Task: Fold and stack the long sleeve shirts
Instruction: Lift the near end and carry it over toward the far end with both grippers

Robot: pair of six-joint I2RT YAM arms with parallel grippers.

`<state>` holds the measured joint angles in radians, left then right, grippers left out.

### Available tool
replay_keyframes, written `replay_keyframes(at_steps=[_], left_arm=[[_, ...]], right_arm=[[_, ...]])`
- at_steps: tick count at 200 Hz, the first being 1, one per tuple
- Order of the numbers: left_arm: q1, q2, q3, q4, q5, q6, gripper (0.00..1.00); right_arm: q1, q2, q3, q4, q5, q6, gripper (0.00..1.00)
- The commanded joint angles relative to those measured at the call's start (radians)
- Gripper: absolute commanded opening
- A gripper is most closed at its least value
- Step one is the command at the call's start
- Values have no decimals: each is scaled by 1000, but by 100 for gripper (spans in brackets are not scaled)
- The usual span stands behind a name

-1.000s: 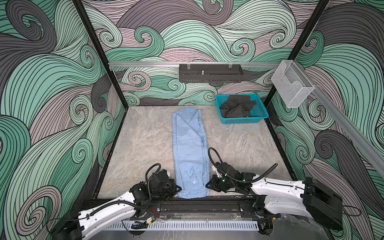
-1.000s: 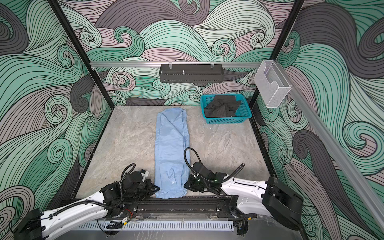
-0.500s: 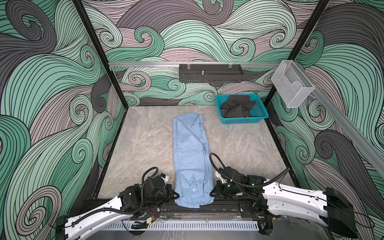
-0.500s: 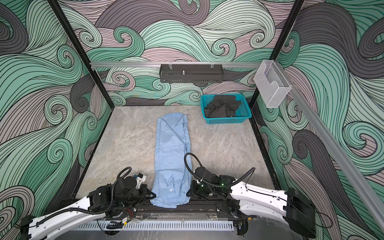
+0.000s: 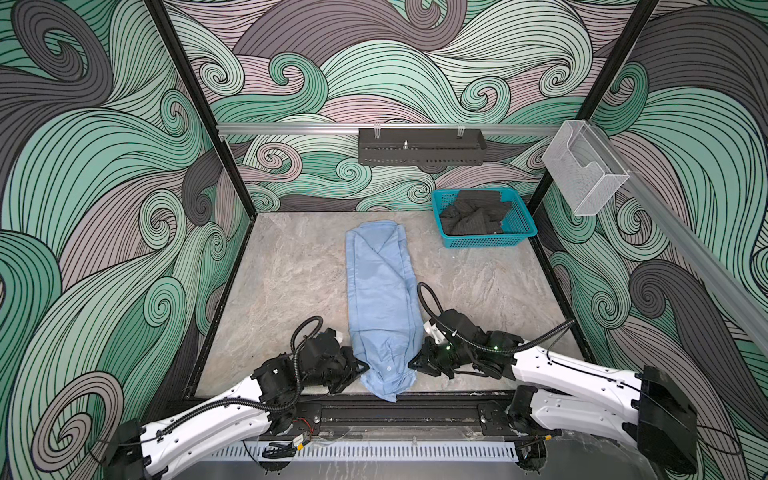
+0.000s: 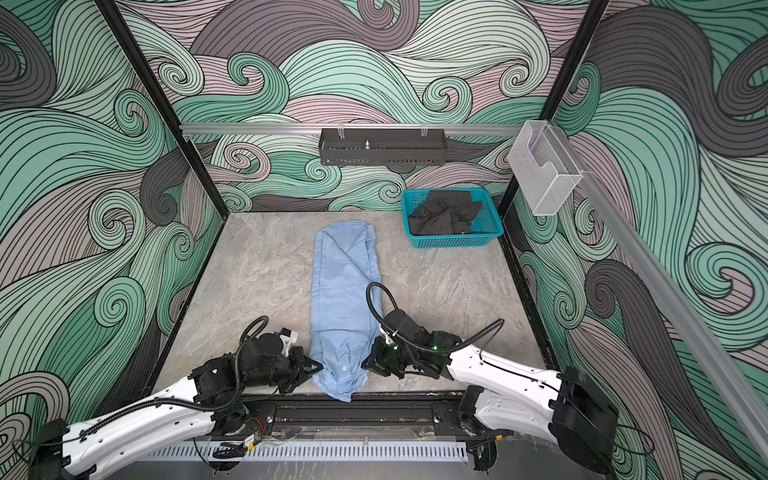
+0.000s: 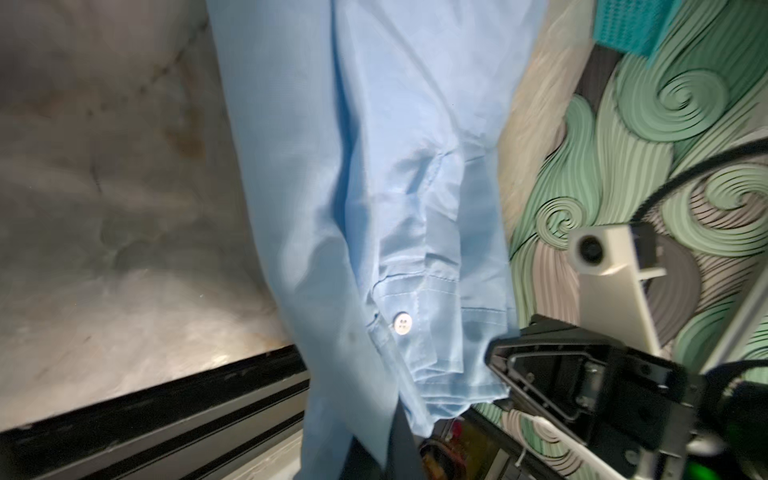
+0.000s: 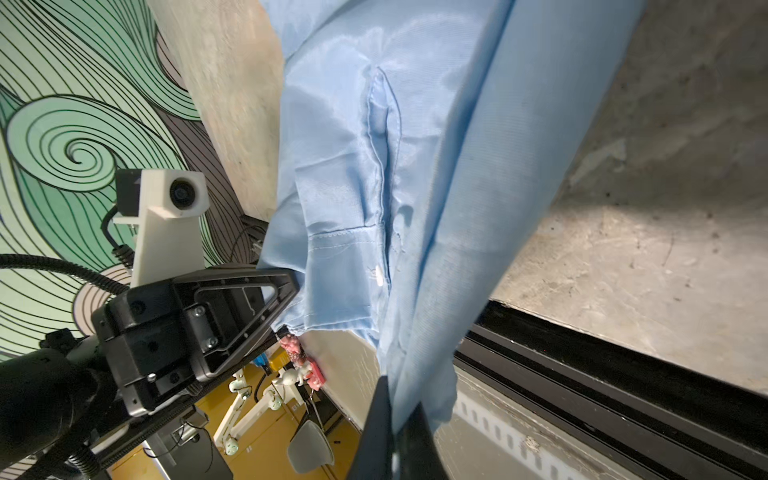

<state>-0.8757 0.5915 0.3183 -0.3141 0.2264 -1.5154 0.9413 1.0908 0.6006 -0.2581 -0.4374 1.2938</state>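
A: What have you got hold of?
B: Your left fingers (image 5: 359, 368) are clamped shut on the shirt's (image 5: 380, 291) near left edge — your right fingers (image 5: 419, 362) pinch its right edge the same way.
A: And the shirt?
B: A long narrow strip down the middle of the surface (image 5: 291, 282), near end bunched at lower centre between them; the teal basket (image 5: 482, 242) sits upper right.

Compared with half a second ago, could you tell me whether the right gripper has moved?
Yes. The right gripper, shut on the shirt, now sits farther from the black front rail and slightly further left in a top view.
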Motion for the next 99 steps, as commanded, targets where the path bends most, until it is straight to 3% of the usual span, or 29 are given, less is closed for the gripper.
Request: replay_keyframes(at_steps=[1,99], left_arm=[[132,9,97,-15,119,91,0],[463,495,518,-2,448,324,0]], right_arm=[[-62,20,84,-26,-66,-54,2],[-312,330,453,-75,-266,-158,4]])
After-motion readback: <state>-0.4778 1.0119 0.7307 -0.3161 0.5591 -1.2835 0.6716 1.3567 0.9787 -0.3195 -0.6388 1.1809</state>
